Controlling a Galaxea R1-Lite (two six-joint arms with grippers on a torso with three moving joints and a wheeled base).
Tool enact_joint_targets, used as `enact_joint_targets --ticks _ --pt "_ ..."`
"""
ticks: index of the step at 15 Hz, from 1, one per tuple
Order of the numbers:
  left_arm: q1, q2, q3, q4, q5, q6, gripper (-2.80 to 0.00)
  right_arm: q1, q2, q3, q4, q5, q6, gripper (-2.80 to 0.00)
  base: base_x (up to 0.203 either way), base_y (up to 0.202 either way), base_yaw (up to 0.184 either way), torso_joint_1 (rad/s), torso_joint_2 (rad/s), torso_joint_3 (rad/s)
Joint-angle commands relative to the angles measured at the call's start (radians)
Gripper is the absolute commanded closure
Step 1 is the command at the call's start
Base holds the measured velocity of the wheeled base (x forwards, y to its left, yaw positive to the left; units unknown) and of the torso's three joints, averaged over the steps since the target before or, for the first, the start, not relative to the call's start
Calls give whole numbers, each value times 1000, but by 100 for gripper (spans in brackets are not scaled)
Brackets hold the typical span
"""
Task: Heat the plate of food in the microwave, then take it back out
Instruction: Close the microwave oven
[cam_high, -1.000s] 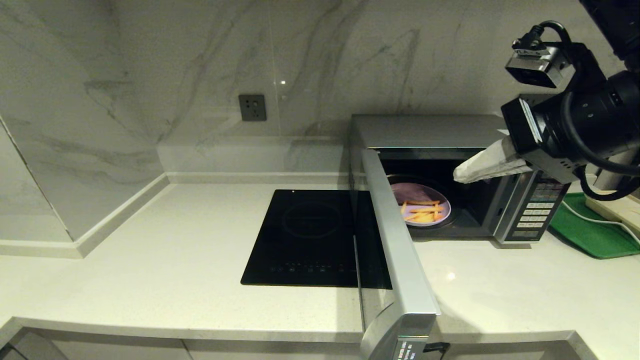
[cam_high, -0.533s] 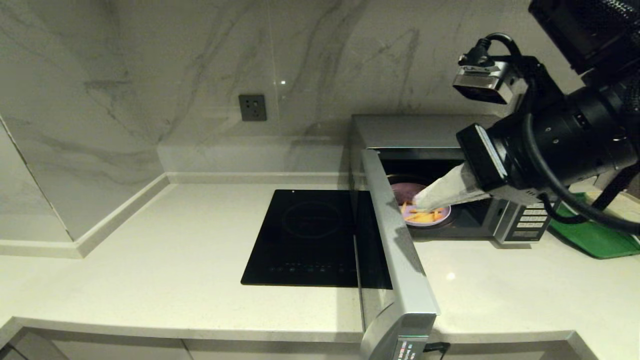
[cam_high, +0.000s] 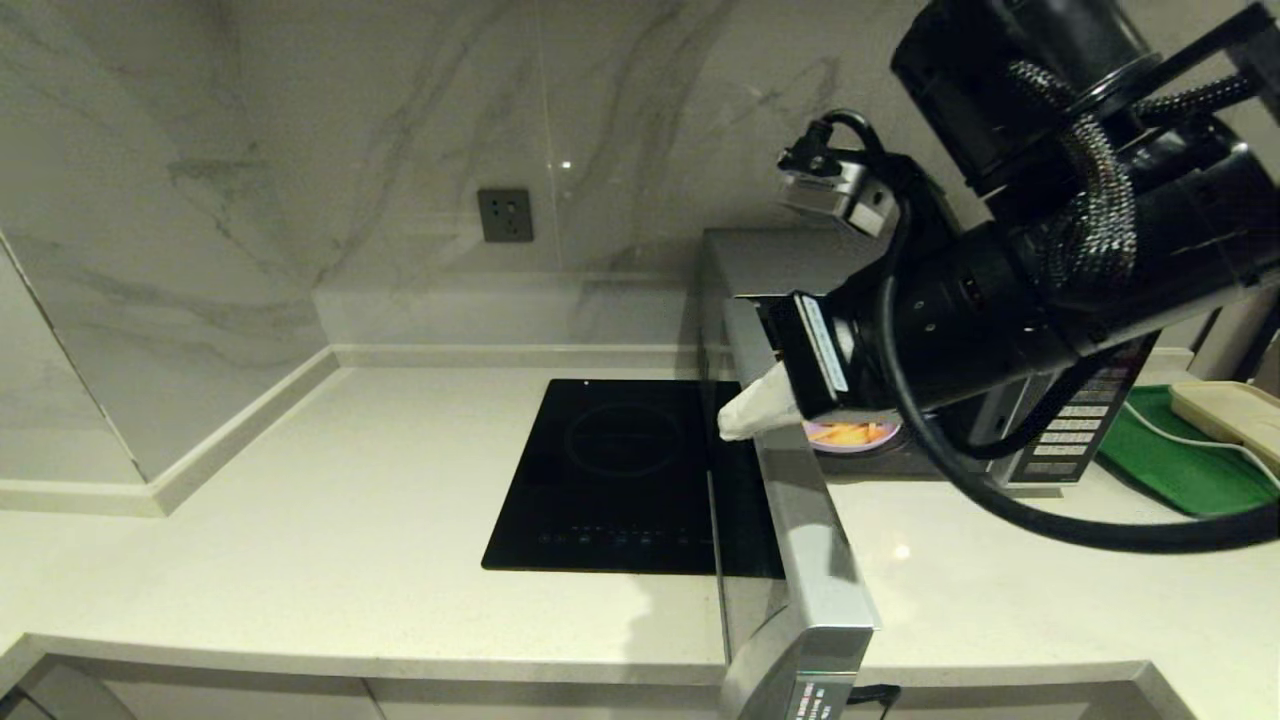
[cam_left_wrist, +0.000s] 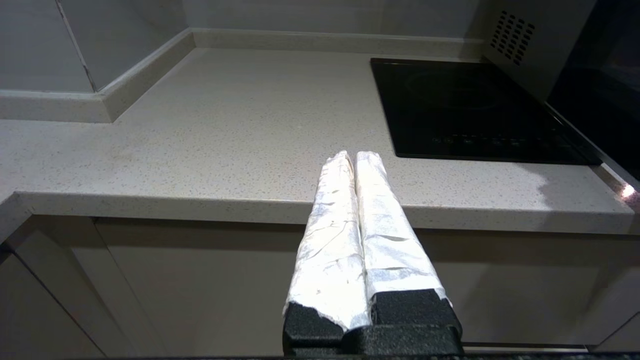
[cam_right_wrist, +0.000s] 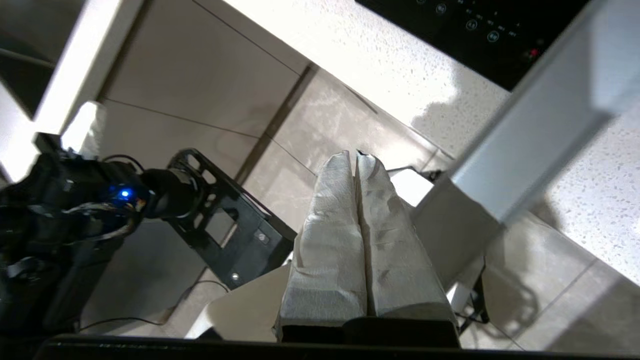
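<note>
Inside the microwave (cam_high: 1000, 440) sits the plate (cam_high: 850, 436), door open. My right pincer (cam_high: 735, 425), closed on nothing, is beside the door's top edge. Shutting, heating and retrieval remain. My left pincer (cam_left_wrist: 352, 157) idles closed at the counter (cam_left_wrist: 200, 135) edge.

The head view looks down on the counter (cam_high: 350, 520); both wrist views share its induction cooktop (cam_left_wrist: 470, 110).
</note>
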Motion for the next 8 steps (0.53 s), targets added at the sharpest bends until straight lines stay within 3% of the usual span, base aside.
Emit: enact_joint_targets --ticks 1,8 --pt "0 0 0 -1 0 -1 0 15 39 0 5 -6 4 0 0 0 0 0 0 0" --pt "0 0 0 -1 0 -1 0 10 90 1 6 -117 10 0 0 0 0 0 0 0"
